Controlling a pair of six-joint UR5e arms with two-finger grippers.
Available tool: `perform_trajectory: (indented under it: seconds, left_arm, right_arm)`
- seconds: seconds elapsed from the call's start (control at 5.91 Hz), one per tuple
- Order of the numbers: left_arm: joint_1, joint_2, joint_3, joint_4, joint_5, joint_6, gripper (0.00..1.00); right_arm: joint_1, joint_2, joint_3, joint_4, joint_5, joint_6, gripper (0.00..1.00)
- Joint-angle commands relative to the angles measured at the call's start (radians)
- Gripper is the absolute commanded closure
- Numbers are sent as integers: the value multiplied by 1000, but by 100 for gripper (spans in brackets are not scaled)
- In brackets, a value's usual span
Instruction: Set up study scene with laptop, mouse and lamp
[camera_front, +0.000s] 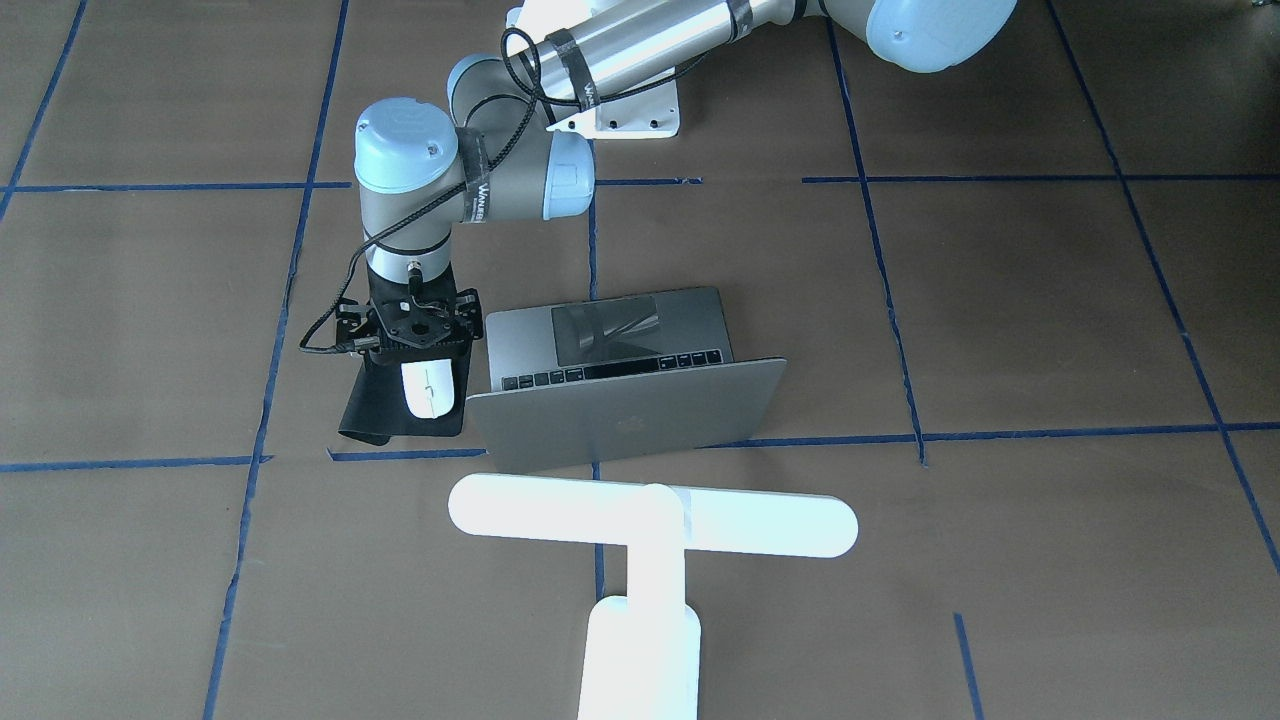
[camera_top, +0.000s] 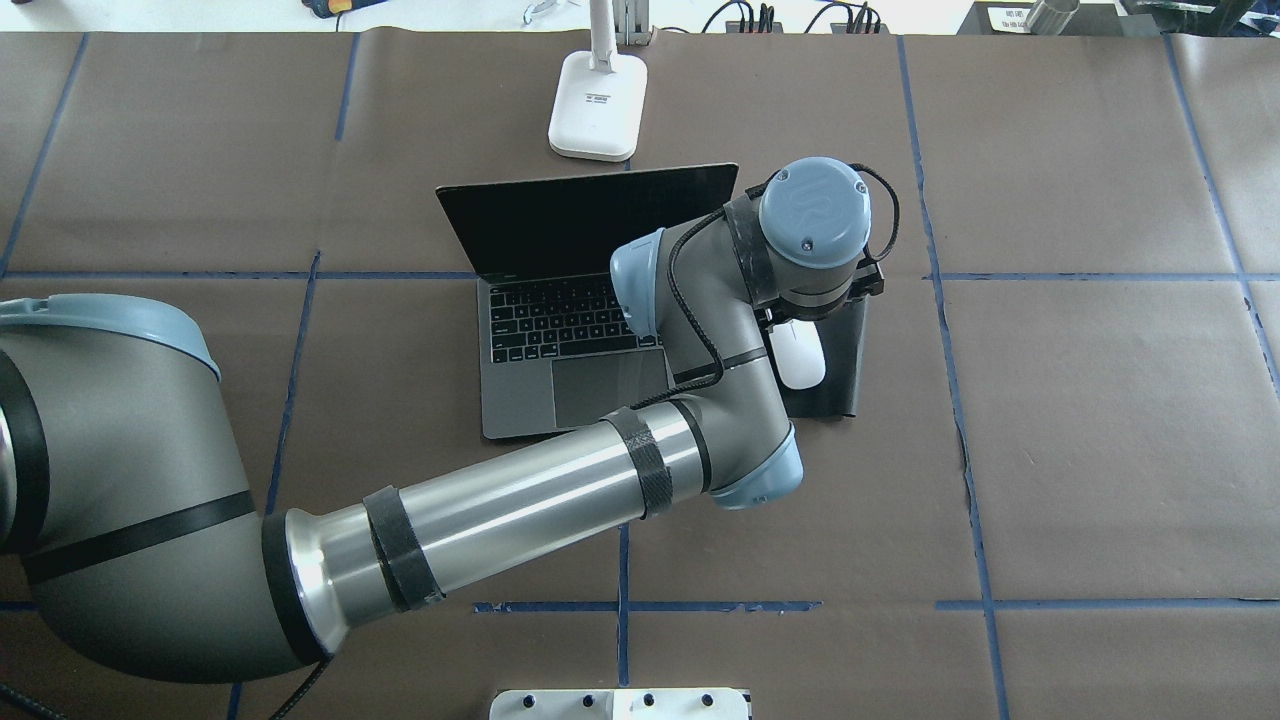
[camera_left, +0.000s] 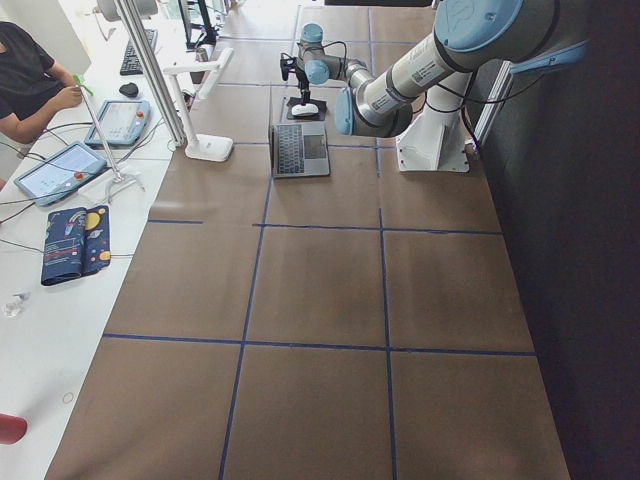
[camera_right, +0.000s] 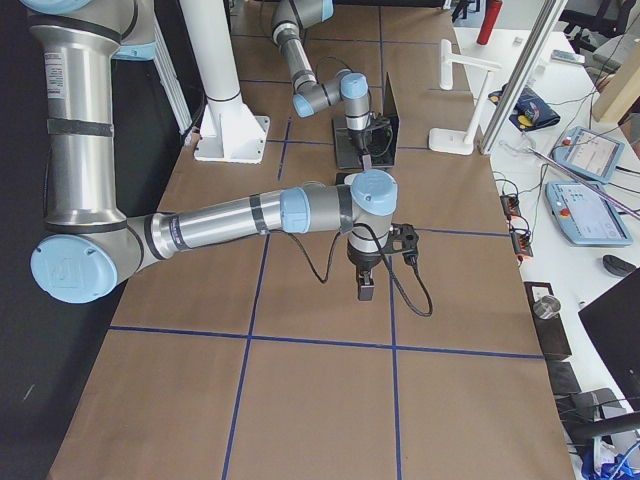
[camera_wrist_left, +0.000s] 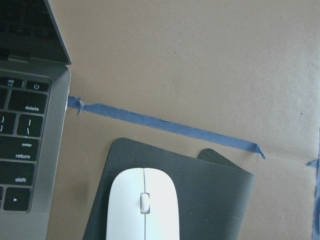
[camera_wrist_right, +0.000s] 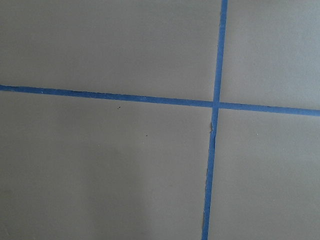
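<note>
Overhead exterior view: table (camera_top: 1100, 450) covered in brown paper with a grid of blue tape lines. Left arm (camera_top: 520, 500) lies across it from the left, its forearm covering the near right corner of the laptop (camera_top: 550, 325) and its wrist hiding the far end of the mouse (camera_top: 801, 360). Right arm (camera_right: 230, 215) hangs over bare paper, well apart from the set-up. Laptop stands open near the table's middle, screen dark, lid toward the operators' side. Lamp (camera_top: 597, 105) stands upright just beyond the lid, apart from it. Black mat (camera_top: 845, 375) lies just beside the laptop's right edge, a far corner curled. Mouse rests on the mat, lengthwise along the laptop's side, not touching it. Left gripper (camera_front: 422, 345) hangs directly over the mouse; its mount hides the fingers, so opening and contact cannot be told. Right gripper (camera_right: 366, 290) points down at the paper; its opening cannot be told.
</note>
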Motion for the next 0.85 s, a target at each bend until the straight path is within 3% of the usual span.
perform_trajectory:
  seconds: [0.0,0.17,0.34,0.68]
  left_arm:
    - [-44,230,-397,214,-115,50,0]
    - [-44,418,-714,369,-127,135,0]
    - [-52,528,-864,416,-137,172,0]
    - [-82,723,-1055,419,-149,264,0]
  right_arm:
    - [0,3,-2,0,-1,-10,0]
    - [0,1,-4,0,-1,-7,0]
    - [0,1,-2,0,-1,-4,0]
    - [0,-1,-10,0,-4,-7,0]
